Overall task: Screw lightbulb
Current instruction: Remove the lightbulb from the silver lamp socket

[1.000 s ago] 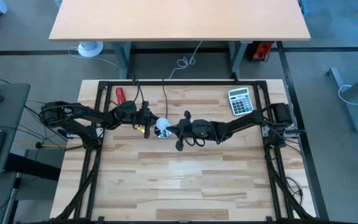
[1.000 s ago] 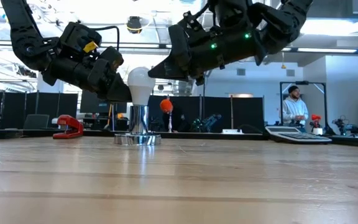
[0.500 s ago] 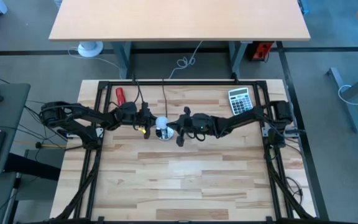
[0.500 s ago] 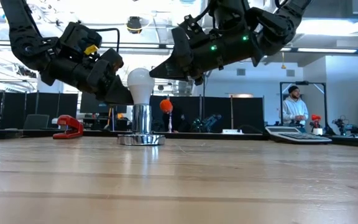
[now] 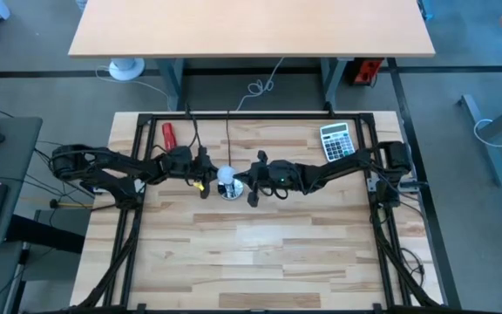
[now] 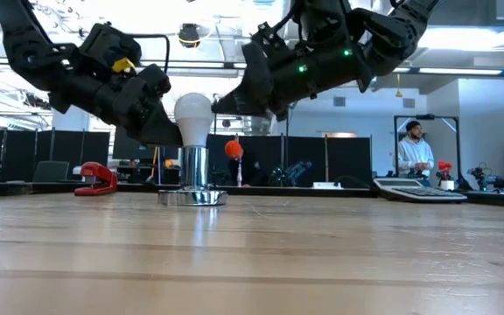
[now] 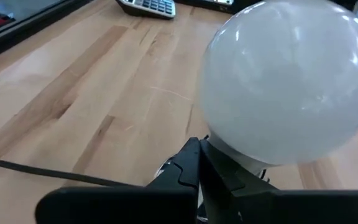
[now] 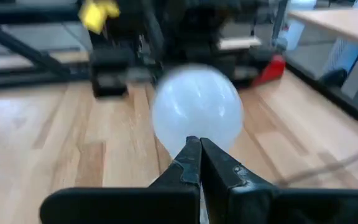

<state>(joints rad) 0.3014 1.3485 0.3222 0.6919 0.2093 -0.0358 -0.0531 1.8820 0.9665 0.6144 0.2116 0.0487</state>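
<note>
The white lightbulb stands upright with its base in the shiny metal socket, whose round foot rests on the wooden table; in the high view the lightbulb is at the table's far middle. My left gripper is shut at the bulb's left side, low by the neck. My right gripper is shut at the bulb's right side, higher up. The lightbulb fills the left wrist view and sits behind the shut fingers in the right wrist view. My left gripper lies with its shut fingertips against the bulb's neck, just above the socket, slanting down from the table's left. My right gripper has its shut fingertips at the bulb's round right side, slanting down from the table's right; whether they touch it I cannot tell.
A black cord runs from the socket to the far edge. A red stapler lies at the far left, a calculator at the far right. The near half of the table is bare wood. A person stands in the room behind.
My right gripper has hardly moved. The socket with the bulb has slid a little toward the table's left, staying upright.
</note>
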